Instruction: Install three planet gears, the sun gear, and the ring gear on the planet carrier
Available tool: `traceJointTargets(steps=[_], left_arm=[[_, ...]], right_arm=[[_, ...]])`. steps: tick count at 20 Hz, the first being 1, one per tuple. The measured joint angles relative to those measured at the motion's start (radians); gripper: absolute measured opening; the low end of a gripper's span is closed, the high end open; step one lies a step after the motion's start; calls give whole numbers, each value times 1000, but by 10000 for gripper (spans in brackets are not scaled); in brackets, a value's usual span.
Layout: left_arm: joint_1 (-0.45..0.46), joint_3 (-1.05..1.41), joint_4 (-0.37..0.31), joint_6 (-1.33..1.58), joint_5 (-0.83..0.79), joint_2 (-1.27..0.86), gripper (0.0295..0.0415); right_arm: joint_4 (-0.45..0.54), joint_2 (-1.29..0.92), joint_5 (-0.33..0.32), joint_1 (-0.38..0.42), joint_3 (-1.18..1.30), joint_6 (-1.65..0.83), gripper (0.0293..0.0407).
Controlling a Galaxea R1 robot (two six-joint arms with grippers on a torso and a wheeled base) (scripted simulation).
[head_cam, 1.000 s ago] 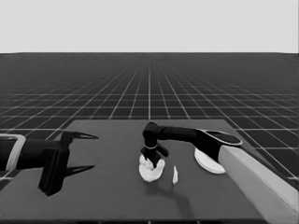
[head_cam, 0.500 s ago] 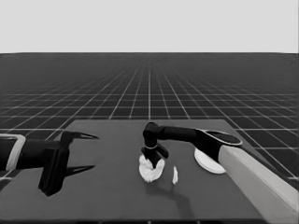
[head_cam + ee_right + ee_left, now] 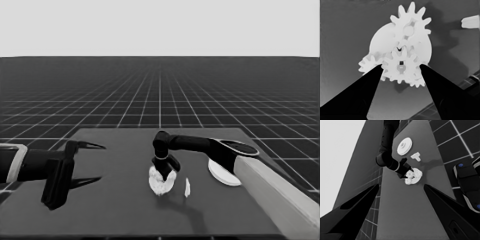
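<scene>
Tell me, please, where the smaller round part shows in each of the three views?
Head view: smaller round part at table centre, under the right tool.
Left wrist view: mid-picture, at that arm's tip.
Right wrist view: centre, gears on it.
Shared landmark: thin white piece beside it.

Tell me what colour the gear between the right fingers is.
White, like every part; the gear shows best in the right wrist view.

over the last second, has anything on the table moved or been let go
Nothing has visibly changed. The right claw stays over the smaller white round part with a small white toothed gear between its fingers; the thin white piece, the larger white round part and the parked left claw are as before.
</scene>
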Motion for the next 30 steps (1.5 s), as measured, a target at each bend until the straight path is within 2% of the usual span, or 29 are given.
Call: traceJointTargets(steps=[2,4,5,6,12,13,14,15,18,22,23,24,25,27,30], left_arm=[[0,0,0,0,0,0,385],[0,0,0,0,0,0,385],[0,0,0,0,0,0,385],[0,0,0,0,0,0,385],[0,0,0,0,0,0,385],[0,0,0,0,0,0,385],[0,0,0,0,0,0,385],[0,0,0,0,0,0,385],[0,0,0,0,0,0,385],[0,0,0,0,0,0,385],[0,0,0,0,0,0,385],[0,0,0,0,0,0,385],[0,0,0,0,0,0,385],[0,0,0,0,0,0,385],[0,0,0,0,0,0,385]], right_arm=[[0,0,0,0,0,21,309],[0,0,0,0,0,31,369],[0,0,0,0,0,33,380],[0,0,0,0,0,34,383],[0,0,0,0,0,36,385],[42,-9,-27,48,39,-357,393],[69,-13,-38,86,57,-604,391],[86,-14,-40,108,65,-752,388],[108,-17,-41,131,72,-923,385],[113,-17,-40,135,73,-962,385],[-106,-293,107,11,531,-1372,404],[-238,-714,193,-108,889,-1630,394],[-315,-977,242,-172,1100,-1781,389],[-388,-1207,290,-226,1300,-1923,385],[-418,-1299,311,-246,1385,-1983,385]])
